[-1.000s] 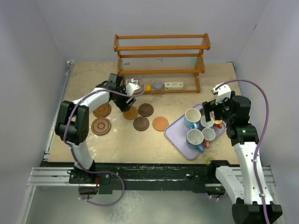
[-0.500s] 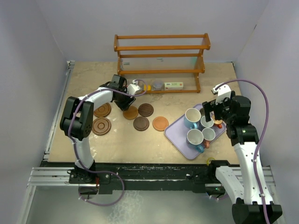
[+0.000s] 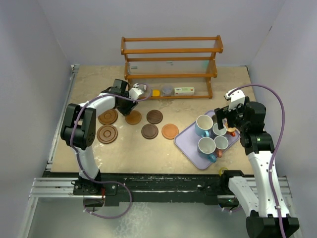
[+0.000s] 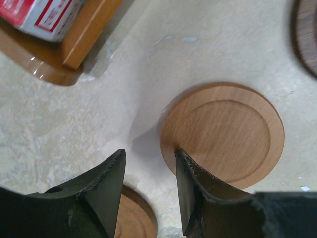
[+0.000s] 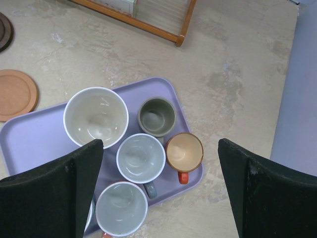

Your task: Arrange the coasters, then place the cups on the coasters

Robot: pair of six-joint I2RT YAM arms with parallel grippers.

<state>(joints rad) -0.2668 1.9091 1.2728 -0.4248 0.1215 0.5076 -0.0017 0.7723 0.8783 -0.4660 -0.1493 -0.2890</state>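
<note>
Six round wooden coasters lie left of centre: two grooved ones, a light one, two dark ones and an orange-brown one. My left gripper hovers low over the table, jaws partly apart with the light coaster's left rim between them. Its right finger touches the left rim of the light coaster. Several cups stand on the lavender tray. My right gripper hangs wide open above them, holding nothing.
A wooden shelf rack stands at the back, with a red-and-white box and small round items on its bottom board. Its base is close to my left gripper. A grooved coaster lies just below the left fingers.
The light coaster has slid a little left and back, away from the dark ones. My left gripper's jaws have narrowed and the wrist has drawn back-left. The right arm is unmoved.
</note>
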